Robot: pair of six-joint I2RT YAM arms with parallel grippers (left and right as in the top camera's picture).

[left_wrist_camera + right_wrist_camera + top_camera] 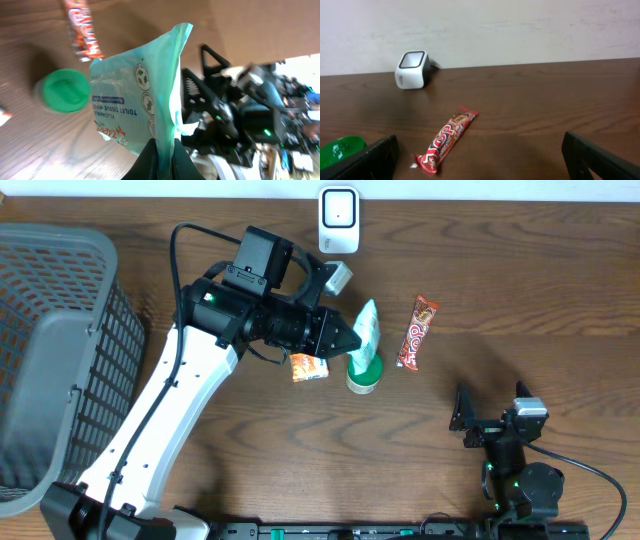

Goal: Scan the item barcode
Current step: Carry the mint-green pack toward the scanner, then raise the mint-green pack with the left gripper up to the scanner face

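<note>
Left pincer (357, 338) on wipes pack (370, 323), lengthwise near-to-far

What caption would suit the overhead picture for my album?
Left end effector grips a teal wipes pack near a green-lidded tub, short of the white scanner.

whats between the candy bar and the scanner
Nothing. Bare wood tabletop runs from the candy bar to the scanner, clearest in the right wrist view.
</note>
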